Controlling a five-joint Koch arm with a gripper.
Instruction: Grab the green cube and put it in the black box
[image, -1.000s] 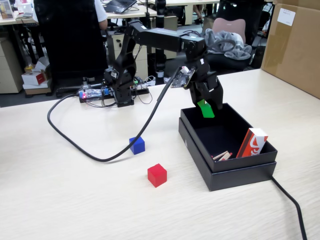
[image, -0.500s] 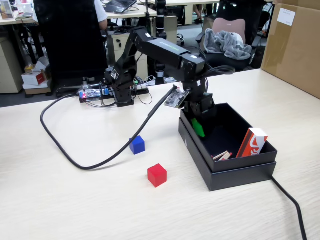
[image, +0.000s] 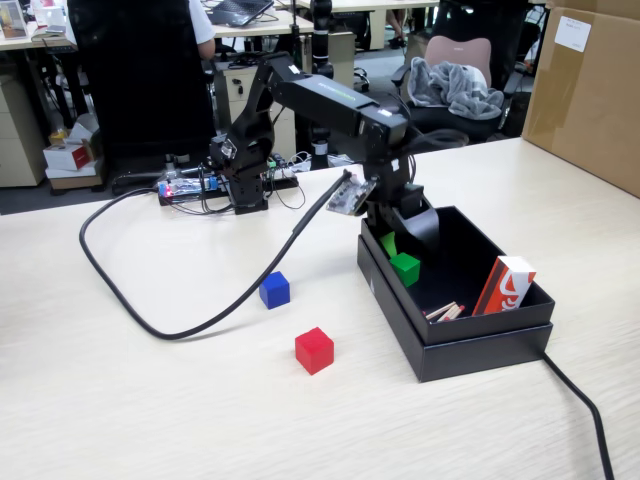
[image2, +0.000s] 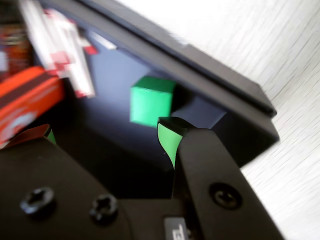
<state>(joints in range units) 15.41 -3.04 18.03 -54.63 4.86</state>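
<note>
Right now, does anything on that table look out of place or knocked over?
Nothing looks spilled or broken. The green cube sits inside the black box, beside a red-and-white packet leaning on the wall. The gripper hangs open above it.

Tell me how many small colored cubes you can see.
3: the green cube inside the black box, the blue cube and red cube on the table. More could be hidden.

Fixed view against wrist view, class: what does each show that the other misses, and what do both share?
Only the fixed view shows the blue cube, the red cube and the arm's base. Only the wrist view shows, close up, the gap between the gripper jaws. Both show the green cube lying free inside the black box, beside a red-and-white packet.
</note>
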